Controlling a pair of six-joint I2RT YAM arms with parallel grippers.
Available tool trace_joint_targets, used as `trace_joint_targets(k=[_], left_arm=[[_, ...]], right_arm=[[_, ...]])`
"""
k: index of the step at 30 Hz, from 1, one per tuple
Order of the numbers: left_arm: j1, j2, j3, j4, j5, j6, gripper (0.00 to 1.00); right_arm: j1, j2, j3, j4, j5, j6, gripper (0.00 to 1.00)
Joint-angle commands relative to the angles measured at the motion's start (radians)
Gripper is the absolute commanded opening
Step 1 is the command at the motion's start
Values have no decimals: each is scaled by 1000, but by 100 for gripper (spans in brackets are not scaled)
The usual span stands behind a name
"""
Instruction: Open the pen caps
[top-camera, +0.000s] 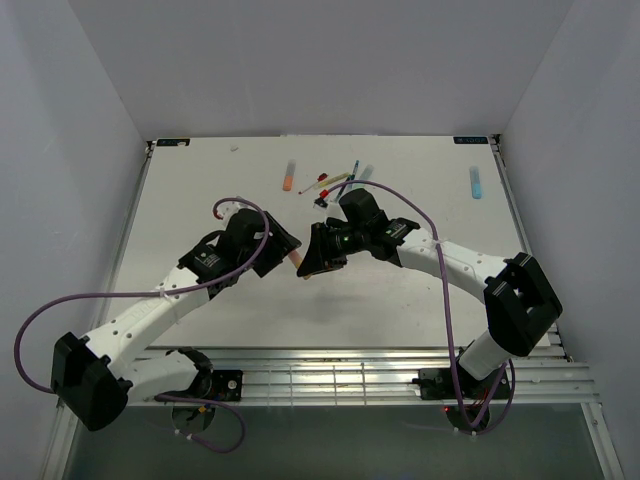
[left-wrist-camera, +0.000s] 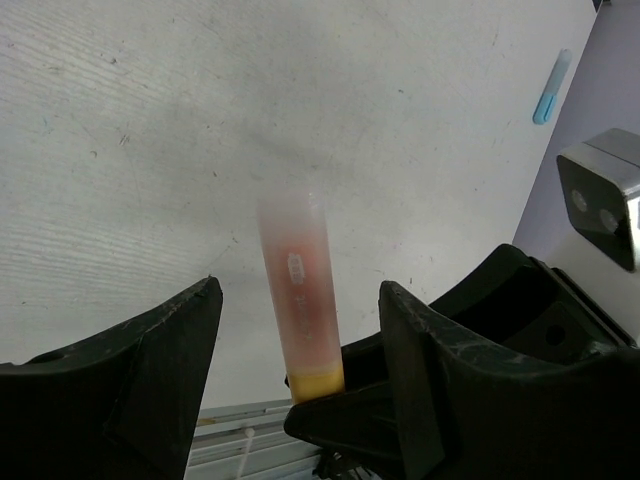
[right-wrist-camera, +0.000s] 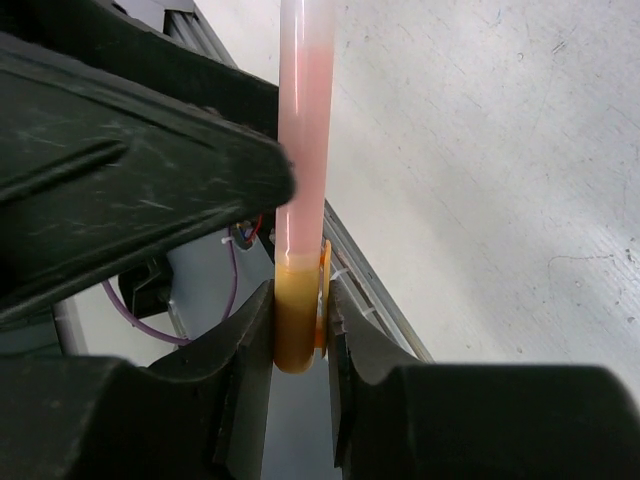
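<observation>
Two pincers meet near the middle of the white worktop (top-camera: 200, 190), sharing one thick pen. The right pincer (right-wrist-camera: 300, 300) is clamped on the orange cap (right-wrist-camera: 293, 340), its black fingertips pressing both sides. The cap is short, stubby and rounded at its closed end. It is opaque, glossy amber-orange plastic with a thin raised tab along one side. The barrel (right-wrist-camera: 305, 130) is seated in the cap and points toward 12 o'clock in the right wrist view. It is a smooth translucent tube, pink-orange near the cap and fading to milky white at the far end.

The left pincer (left-wrist-camera: 297, 290) stands open around the barrel, with a clear gap on each side and neither finger touching it. Its fingers are matte black, wedge-shaped and scuffed with fine scratches.

From above, a second orange pen (top-camera: 288, 178) lies on the worktop at about 12 o'clock from the held one. A loose cluster of thin pens (top-camera: 335, 182) in red, yellow and blue lies at about 1 o'clock. A blue pen (top-camera: 476, 181) lies alone at about 2 o'clock, near the far right edge. The worktop is flat and matte, with faint scratch marks.
</observation>
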Motion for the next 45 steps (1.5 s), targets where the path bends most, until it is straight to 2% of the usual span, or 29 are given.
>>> trace_joint_targets(k=[1,3,10,14,15,17,18,29,34,39,43,45], left_arm=[[0,29,12,9,27,-16,74],[0,45,20,9,24,-25,72],[1,79,26,13,15,-42,56],[14,69,15,32,8,-47,31],[21,69,13,35,8,-47,20],[27,68,10,39,8,-50,11],[33,71,9,44,11,-50,0],[83,94,23,78,-11,-63,0],[207,82,-66,208,123,-99,0],[300,151,-7,187,157,-65,0],[340,183,33,230,174,-19,0],[365,203,36,289,226,13,0]], right_arm=[[1,-32,7,54,-31,-12,8],[1,-34,6,57,-33,-10,8],[2,-49,-3,65,-31,-13,8],[2,-47,-5,50,-28,-18,8],[2,-47,-5,47,-30,-20,8],[2,-47,-8,45,-30,-21,8],[2,-46,-10,42,-30,-23,8],[2,-87,-43,-26,6,-37,8],[4,-110,-117,-7,25,-27,8],[5,-136,-192,-10,56,-41,8],[10,-149,-238,-16,64,-63,8],[13,-143,-243,-15,12,-85,8]])
